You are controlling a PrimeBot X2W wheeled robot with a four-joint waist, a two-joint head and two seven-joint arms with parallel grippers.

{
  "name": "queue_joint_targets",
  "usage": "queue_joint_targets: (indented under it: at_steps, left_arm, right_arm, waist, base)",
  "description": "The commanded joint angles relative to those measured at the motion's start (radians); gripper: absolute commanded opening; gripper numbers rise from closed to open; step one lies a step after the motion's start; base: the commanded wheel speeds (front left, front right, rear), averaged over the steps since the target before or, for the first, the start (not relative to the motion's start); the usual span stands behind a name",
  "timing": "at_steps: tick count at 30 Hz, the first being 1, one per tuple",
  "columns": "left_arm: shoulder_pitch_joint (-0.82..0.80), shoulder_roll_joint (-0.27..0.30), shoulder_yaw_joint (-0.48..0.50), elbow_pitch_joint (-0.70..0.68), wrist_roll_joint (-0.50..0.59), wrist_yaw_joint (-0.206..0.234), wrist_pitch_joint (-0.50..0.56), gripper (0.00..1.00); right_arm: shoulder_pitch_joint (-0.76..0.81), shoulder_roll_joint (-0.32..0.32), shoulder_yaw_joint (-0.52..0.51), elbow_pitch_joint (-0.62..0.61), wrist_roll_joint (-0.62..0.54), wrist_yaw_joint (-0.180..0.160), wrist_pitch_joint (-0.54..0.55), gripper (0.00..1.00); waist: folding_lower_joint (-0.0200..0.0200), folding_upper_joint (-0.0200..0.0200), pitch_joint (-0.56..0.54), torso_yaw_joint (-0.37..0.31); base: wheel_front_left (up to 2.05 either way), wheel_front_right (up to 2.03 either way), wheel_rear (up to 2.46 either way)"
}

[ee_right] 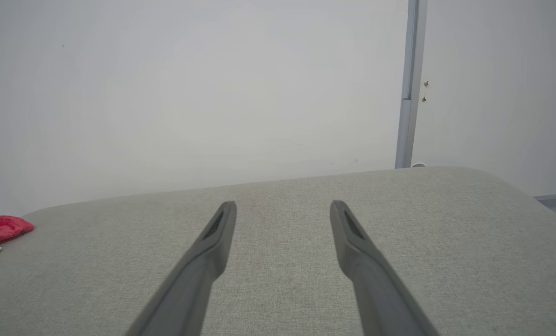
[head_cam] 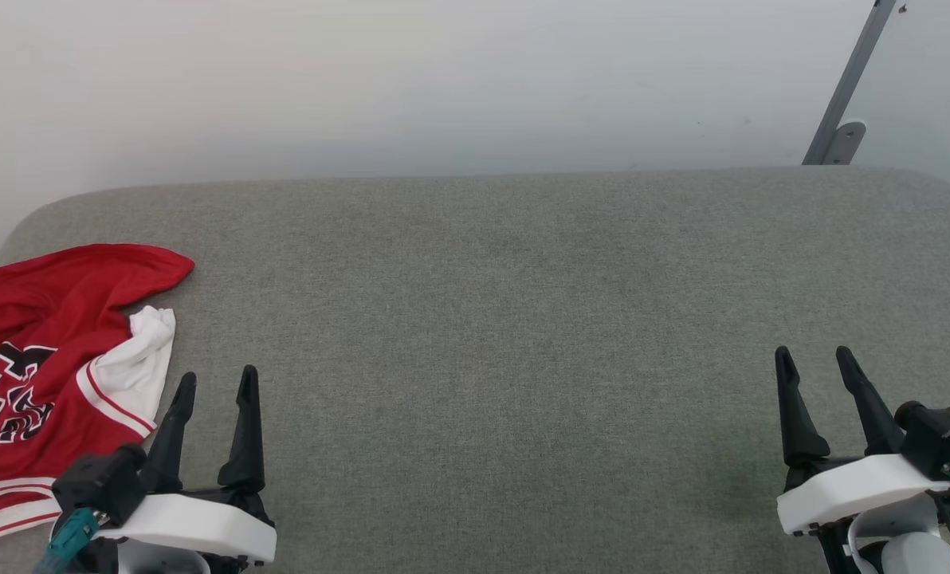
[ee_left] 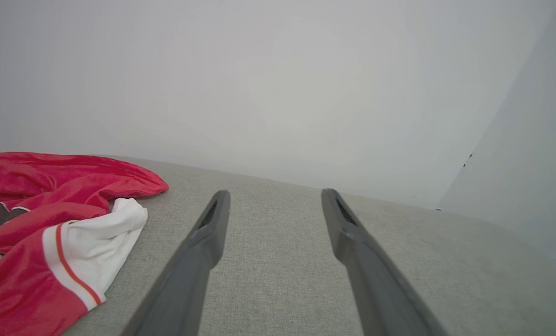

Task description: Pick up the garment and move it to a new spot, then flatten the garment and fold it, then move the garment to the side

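At left on the gray cushion (head_cam: 491, 319), one red jersey (head_cam: 41, 319) runs near-to-far; left gripper (head_cam: 217, 373) and right gripper (head_cam: 812, 351) both gape empty.

- A grey fabric-covered surface (head_cam: 483, 319) is stretching across the whole head view, with its two far corners rounded and its weave looking even and flat.
- The garment (head_cam: 37, 359) is lying crumpled on the left end of this surface and is passing out of the picture at the left edge.
- Its white sleeve (head_cam: 136, 359), with red stripe trim, is resting directly on the grey fabric at the garment's right side.
- Black letters with white outline are showing on the red cloth, partly folded.
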Motion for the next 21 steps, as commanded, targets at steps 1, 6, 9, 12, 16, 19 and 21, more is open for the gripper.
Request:
queue_joint_targets:
  at_steps: [1,6,9,12,16,19,21]
  left_arm:
    - [0.002,0.004,0.001,-0.009,0.030,-0.006,-0.008,1.00]
    - [0.005,0.003,0.004,-0.008,0.061,-0.009,-0.018,1.00]
    - [0.006,0.003,0.005,-0.007,0.083,-0.011,-0.023,1.00]
    - [0.006,0.002,0.006,-0.008,0.096,-0.012,-0.028,1.00]
    - [0.009,0.002,0.007,-0.008,0.125,-0.015,-0.037,1.00]
    - [0.011,0.002,0.006,-0.008,0.147,-0.015,-0.041,1.00]
    - [0.011,0.003,0.005,-0.008,0.158,-0.014,-0.046,1.00]
  right_arm:
    - [-0.002,-0.006,0.003,-0.008,-0.024,0.002,-0.012,1.00]
    - [-0.003,-0.010,0.006,-0.009,-0.060,0.002,-0.022,1.00]
    - [-0.003,-0.011,0.008,-0.009,-0.085,0.002,-0.029,1.00]
    - [-0.002,-0.012,0.009,-0.008,-0.099,0.002,-0.032,1.00]
    - [0.000,-0.014,0.011,-0.006,-0.131,0.002,-0.043,1.00]
    - [0.001,-0.014,0.013,-0.007,-0.153,0.002,-0.049,1.00]
    - [0.003,-0.012,0.014,-0.009,-0.168,0.002,-0.053,1.00]
  waist:
    - [0.0000,0.0000,-0.001,0.000]
    - [0.0000,0.0000,-0.001,-0.002]
    - [0.0000,0.0000,-0.001,-0.002]
    - [0.0000,0.0000,-0.001,-0.002]
    - [0.0000,0.0000,-0.002,-0.002]
    - [0.0000,0.0000,-0.002,-0.002]
    - [0.0000,0.0000,-0.002,-0.003]
  base:
    - [0.00,0.00,0.00]
    - [0.00,0.00,0.00]
    - [0.00,0.00,0.00]
    - [0.00,0.00,0.00]
    - [0.00,0.00,0.00]
    - [0.00,0.00,0.00]
    - [0.00,0.00,0.00]
